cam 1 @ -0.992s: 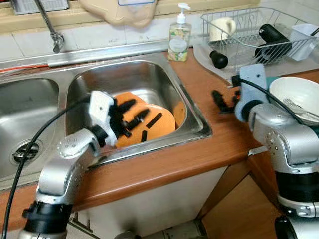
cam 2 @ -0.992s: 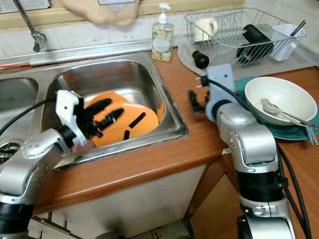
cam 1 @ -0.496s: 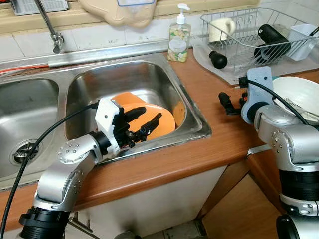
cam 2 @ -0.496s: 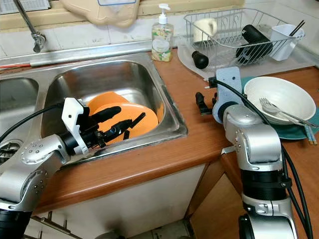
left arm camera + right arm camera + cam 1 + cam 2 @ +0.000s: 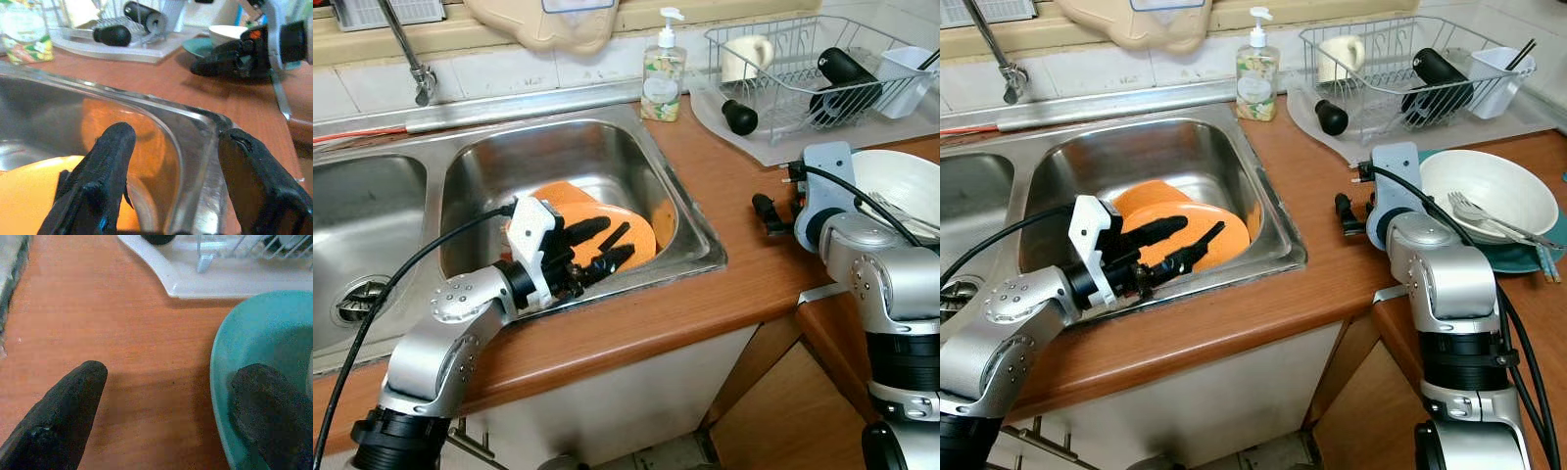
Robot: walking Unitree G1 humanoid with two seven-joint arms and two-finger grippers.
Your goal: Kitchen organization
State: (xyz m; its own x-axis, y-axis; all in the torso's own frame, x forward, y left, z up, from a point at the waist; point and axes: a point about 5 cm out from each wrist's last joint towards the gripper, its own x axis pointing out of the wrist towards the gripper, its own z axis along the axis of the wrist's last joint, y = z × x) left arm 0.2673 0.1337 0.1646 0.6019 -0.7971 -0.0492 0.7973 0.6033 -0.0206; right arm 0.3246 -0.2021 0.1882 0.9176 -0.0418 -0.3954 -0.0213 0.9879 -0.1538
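Two orange plates point(image 5: 642, 237) lie overlapped in the right sink basin point(image 5: 703, 257). My left gripper point(image 5: 619, 239) hangs open just above them, near the basin's front. In the left wrist view the gripper point(image 5: 176, 137) has the sink's corner rim between its spread fingers, and an orange plate point(image 5: 29, 196) lies under one finger. My right gripper point(image 5: 1347, 213) rests low over the wooden counter, open, beside a teal plate point(image 5: 244, 342). One of its fingers reaches over that plate's rim. A white bowl point(image 5: 1489, 191) with a fork in it sits on the teal plate.
A wire dish rack point(image 5: 1400, 59) at the back right holds a mug, a black bottle and a white cup. A soap bottle point(image 5: 1255, 69) stands behind the sink, and a black-handled tool point(image 5: 1332, 117) lies by the rack. The faucet point(image 5: 411, 59) and left basin lie to the left.
My left gripper has swung right over the orange plates, towards the basin's front. My right gripper has slid right along the counter to the teal plate.
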